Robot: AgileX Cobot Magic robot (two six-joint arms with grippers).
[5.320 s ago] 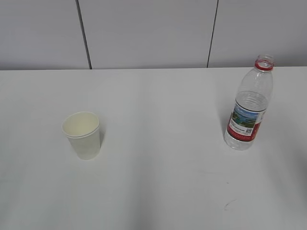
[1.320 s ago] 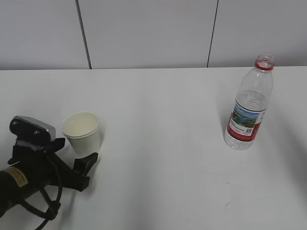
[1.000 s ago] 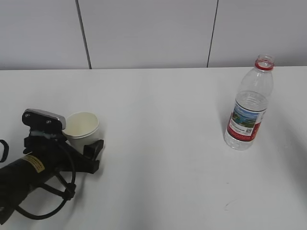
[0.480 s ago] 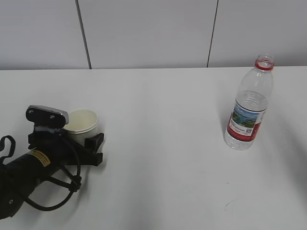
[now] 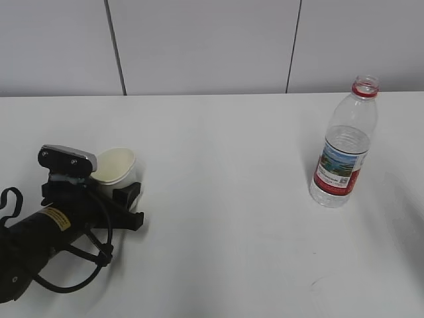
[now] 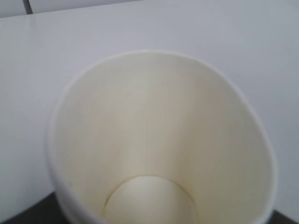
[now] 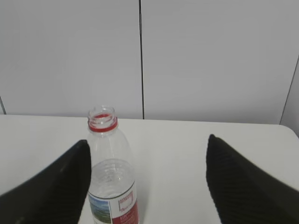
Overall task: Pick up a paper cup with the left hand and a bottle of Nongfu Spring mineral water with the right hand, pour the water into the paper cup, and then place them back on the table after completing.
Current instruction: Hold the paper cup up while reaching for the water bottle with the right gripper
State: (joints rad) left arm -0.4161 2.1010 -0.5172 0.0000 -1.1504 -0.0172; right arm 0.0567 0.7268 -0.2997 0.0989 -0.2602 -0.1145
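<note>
The left hand (image 5: 99,199) lies low near the table's left edge, fingers closed around a cup. The right hand (image 7: 147,179) is spread wide, holding nothing.

The left hand (image 5: 99,199) is a black cylindrical arm. On the side of its barrel sits a small yellow rectangular label (image 5: 53,218) with dark print too small to read. Above that label a grey rounded block (image 5: 67,159) is mounted on top of the arm, its near face dark and set with two small round screw heads. Below the label, thin black cables (image 5: 83,265) hang in loops. Ahead of the label, black matte fingers (image 5: 130,197) jut forward.

The right hand (image 7: 145,186) shows only as two broad black fingers (image 7: 243,186) with a dull, slightly grainy surface and tapered tips.
</note>
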